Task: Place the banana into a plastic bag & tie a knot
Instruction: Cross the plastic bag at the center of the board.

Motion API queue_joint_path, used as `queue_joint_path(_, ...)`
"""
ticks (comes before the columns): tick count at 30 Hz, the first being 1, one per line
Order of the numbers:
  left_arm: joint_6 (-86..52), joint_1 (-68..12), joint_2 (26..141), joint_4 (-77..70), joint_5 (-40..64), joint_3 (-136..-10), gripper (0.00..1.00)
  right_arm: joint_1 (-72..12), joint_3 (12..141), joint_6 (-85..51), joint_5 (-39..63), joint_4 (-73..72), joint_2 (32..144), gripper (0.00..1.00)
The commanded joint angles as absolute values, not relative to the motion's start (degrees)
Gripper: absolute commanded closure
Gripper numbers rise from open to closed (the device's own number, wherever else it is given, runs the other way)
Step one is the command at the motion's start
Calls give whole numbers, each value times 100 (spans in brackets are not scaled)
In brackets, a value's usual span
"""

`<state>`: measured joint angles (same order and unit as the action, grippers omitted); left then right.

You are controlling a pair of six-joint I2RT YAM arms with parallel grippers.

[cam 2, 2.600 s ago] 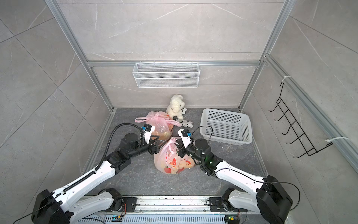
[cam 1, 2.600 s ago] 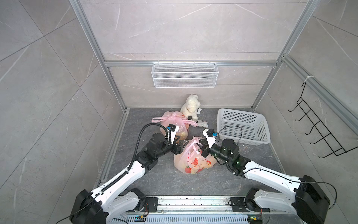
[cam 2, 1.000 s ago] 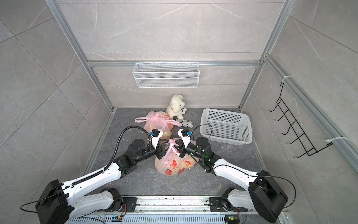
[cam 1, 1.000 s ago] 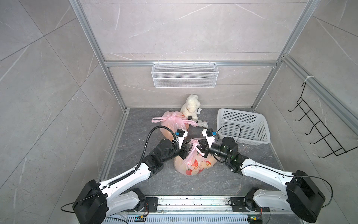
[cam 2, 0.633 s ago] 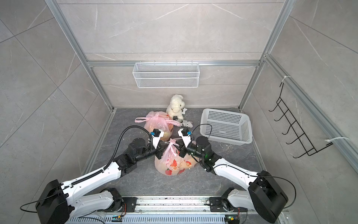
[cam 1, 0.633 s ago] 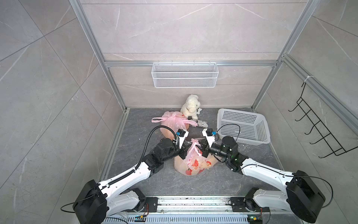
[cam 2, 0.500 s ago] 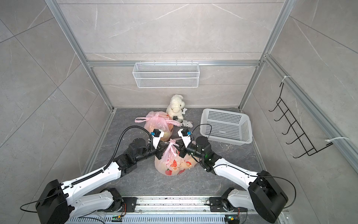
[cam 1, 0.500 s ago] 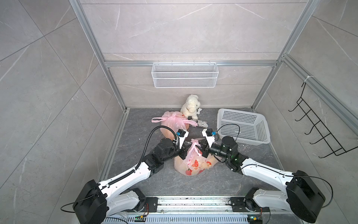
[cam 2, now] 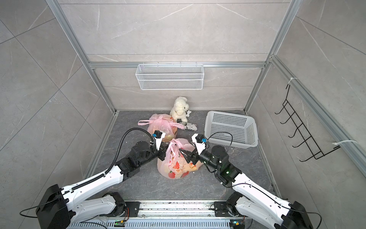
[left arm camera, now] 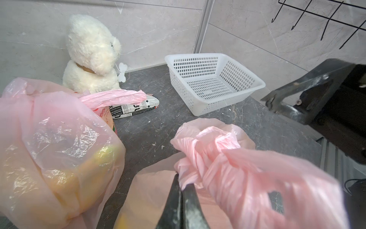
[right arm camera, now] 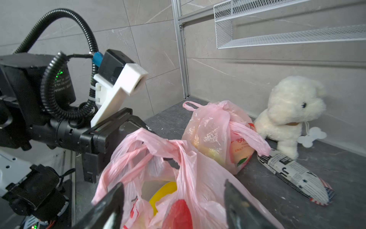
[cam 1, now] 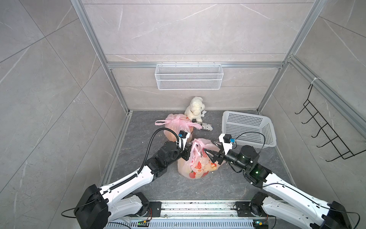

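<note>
Grey tiled walls, dark floor, perhaps stone; white wire shelf hangs behind.

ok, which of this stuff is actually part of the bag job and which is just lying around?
In the job: pink fruit-print plastic bag; yellow banana inside it; left fingers, shut on its bunched handles; right fingers, open, close by.

Lying about: second pink plastic bag, already knotted; white plush dog; newsprint-pattern pouch; white perforated plastic basket; white wire-mesh wall shelf.

banana mostly hidden inside bag, bag handle blurred
</note>
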<state>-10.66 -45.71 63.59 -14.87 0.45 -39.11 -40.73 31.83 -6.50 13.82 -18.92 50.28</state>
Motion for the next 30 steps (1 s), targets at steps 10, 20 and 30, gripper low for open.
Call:
queue_joint_path(10, -1151, -4555, 6442, -1530, 50, -4395, 100, -5319, 3699, -175, 375, -996, 4877, 16)
queue_joint_path(20, -1222, -4553, 6478, -1587, 184, -4358, 100, -5429, 3989, -328, -4, -1366, 5633, 21)
queue_joint_path(30, -1248, -4561, 6415, -1605, 258, -4281, 100, -5441, 4201, -533, -158, -1464, 6060, 55)
